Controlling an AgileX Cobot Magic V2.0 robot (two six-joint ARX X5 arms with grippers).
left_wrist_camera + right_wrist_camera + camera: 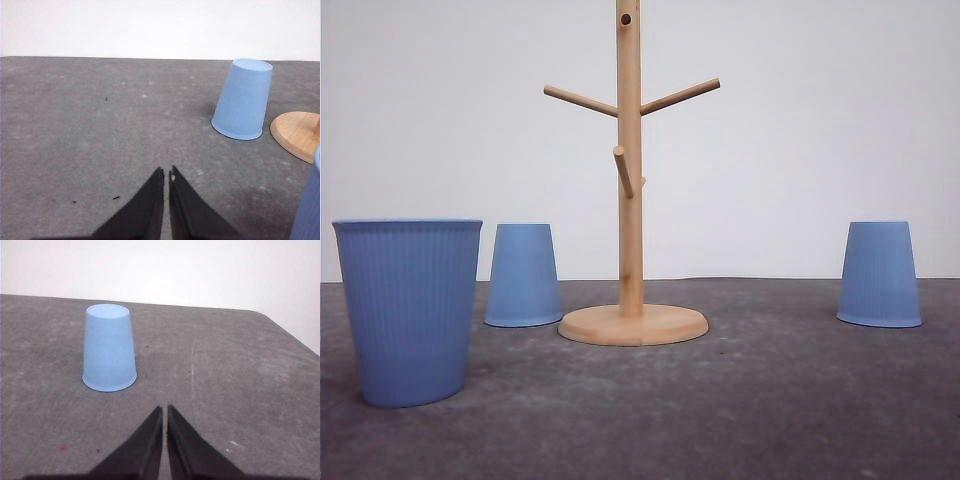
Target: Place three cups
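Three light-blue ribbed cups stand on the grey table. One cup point(410, 310) is upright, mouth up, near the front left. A second cup point(523, 274) is upside down just left of the wooden peg stand point(631, 200). The third cup point(879, 273) is upside down at the right. In the left wrist view my left gripper point(166, 174) is shut and empty, with the upside-down cup point(243, 99) ahead and off to the side. In the right wrist view my right gripper point(165, 410) is shut and empty, a short way from the upside-down cup point(109, 347).
The stand's round wooden base point(633, 324) sits mid-table, and its edge point(297, 134) shows in the left wrist view. Several pegs stick out from its post. A sliver of the upright cup point(309, 205) is close beside the left gripper. A white wall lies behind the table.
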